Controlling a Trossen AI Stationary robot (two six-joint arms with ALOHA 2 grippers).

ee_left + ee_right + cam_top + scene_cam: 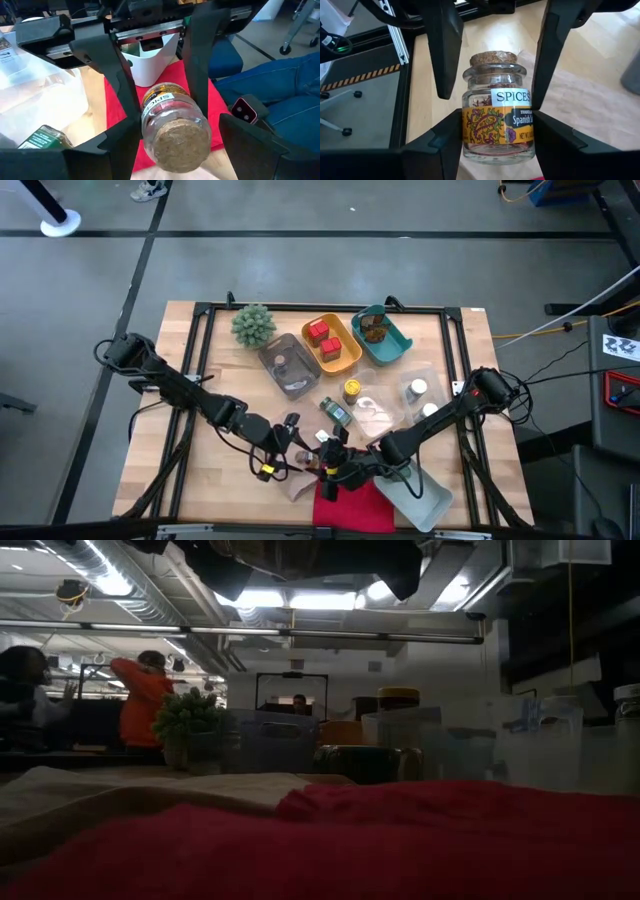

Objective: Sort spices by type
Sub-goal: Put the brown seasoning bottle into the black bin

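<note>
- High view: both arms are meeting near the front edge of the table (200, 480), right over the red cloth (352, 508). The left gripper (300, 457) and the right gripper (338, 465) are facing each other with a small glass jar (322, 463) between them, though it is too small here to make out well. Behind the red cloth, a yellow-capped jar (352, 390) is standing on the wood and a green-capped jar (336, 412) is lying on its side, with two white-capped jars (417, 389) off to the right. Further back, two red tins (322, 339) are sitting in the orange tray (346, 360), a brown jar (374, 331) is in the teal tray (399, 345), and a spiky green plant (253, 324) is standing at the back left.
- Low view: the red cloth (400, 840) is filling the foreground, and the plant (192, 725) and clear tubs (275, 740) are showing beyond it. A person in orange (142, 705) is standing in the room behind.
- Left wrist view: the left gripper (167, 145) is part open around the jar's cork end, fingers (117, 85) on both sides, above the red cloth (117, 107).
- Right wrist view: the right gripper (495, 132) is gripping the body of the same jar (496, 117), cork (494, 58) pointing away, while the left arm's fingers (445, 45) are flanking the neck.
</note>
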